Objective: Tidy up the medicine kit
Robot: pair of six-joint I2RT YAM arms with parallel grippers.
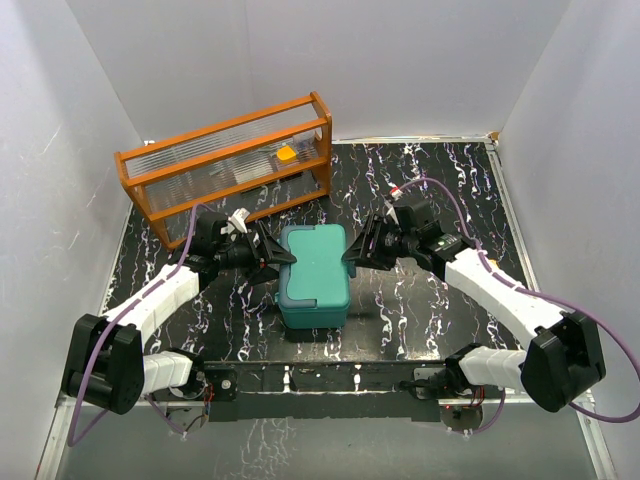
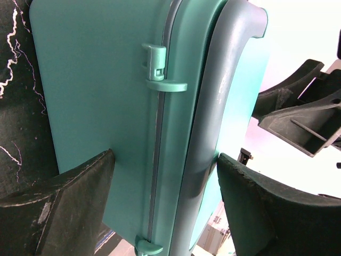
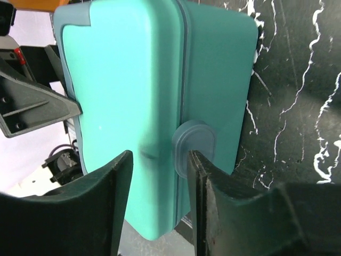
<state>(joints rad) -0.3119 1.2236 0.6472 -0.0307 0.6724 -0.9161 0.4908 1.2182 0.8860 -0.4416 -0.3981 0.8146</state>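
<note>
- Now both arms reach in low from either side, the left gripper (image 1: 272, 260) and the right gripper (image 1: 352, 255) meeting the medicine kit (image 1: 315, 275) in the middle of the counter (image 1: 430, 190).
- Left fingers (image 2: 69, 208) are spread wide, straddling the hinge (image 2: 157, 64) side; whether they actually pinch it, I cannot tell.
- Right fingers (image 3: 234, 213) stand partly parted, released, one tip right at the blue-grey latch (image 3: 194, 145).
- Kit sits flat, lid shut and on top, long axis running near to far, latch facing the right arm, hinges facing the left.
- Close behind the left gripper stands the wooden rack (image 1: 225, 165); bare counter opens to the far right.
</note>
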